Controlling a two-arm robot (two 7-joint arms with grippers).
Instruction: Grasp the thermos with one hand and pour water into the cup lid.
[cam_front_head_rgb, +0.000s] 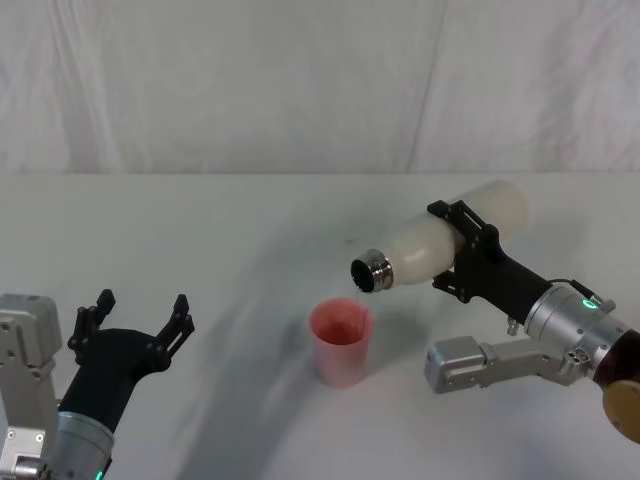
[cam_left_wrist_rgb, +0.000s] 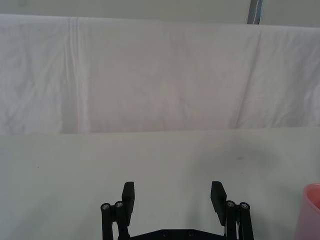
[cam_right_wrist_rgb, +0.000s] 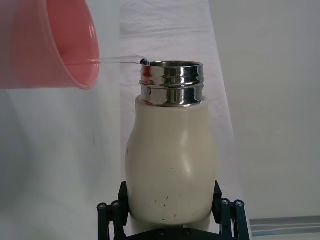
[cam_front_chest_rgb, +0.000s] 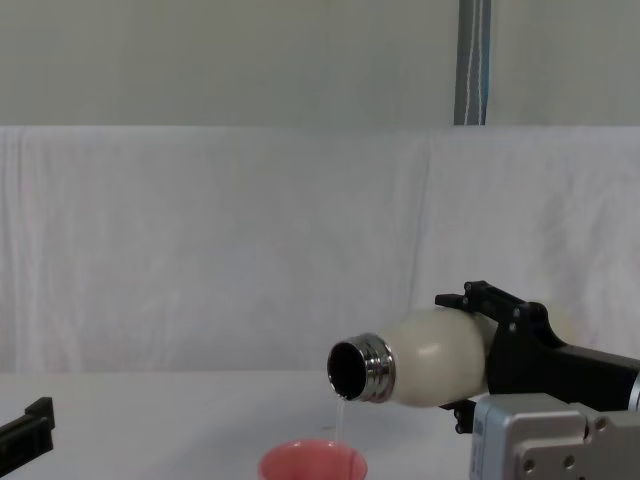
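A salmon-pink cup lid (cam_front_head_rgb: 340, 342) stood upright on a white-covered table (cam_front_head_rgb: 250, 230) and serves here as the landmark. To the right of the cup lid and above it, the right gripper (cam_front_head_rgb: 462, 248) was clamped around the middle of the cream-white thermos (cam_front_head_rgb: 440, 237), holding it tipped almost level in the air. The thermos's steel neck (cam_front_head_rgb: 372, 272) pointed toward the cup lid and sat just above its rim on the right side.

Well to the left of the cup lid and nearer the robot, the left gripper (cam_front_head_rgb: 140, 313) hung over the table with its fingers spread wide and nothing between them. Bare tabletop lay between that gripper and the cup lid, and more bare tabletop stretched behind the cup lid to a white cloth backdrop (cam_front_head_rgb: 300, 80).

The chest view showed what the head view did not: a thin stream of water (cam_front_chest_rgb: 340, 418) falling from the thermos's mouth into the cup lid (cam_front_chest_rgb: 312, 464). The right wrist view showed the same stream (cam_right_wrist_rgb: 117, 60) leaving the steel rim toward the cup lid (cam_right_wrist_rgb: 47, 45), with the gripper's fingers (cam_right_wrist_rgb: 114, 212) pressed against the thermos's body (cam_right_wrist_rgb: 172, 165) on both sides. The left wrist view showed its own spread fingers (cam_left_wrist_rgb: 128, 196) and the cup lid's edge (cam_left_wrist_rgb: 311, 210) at the side.
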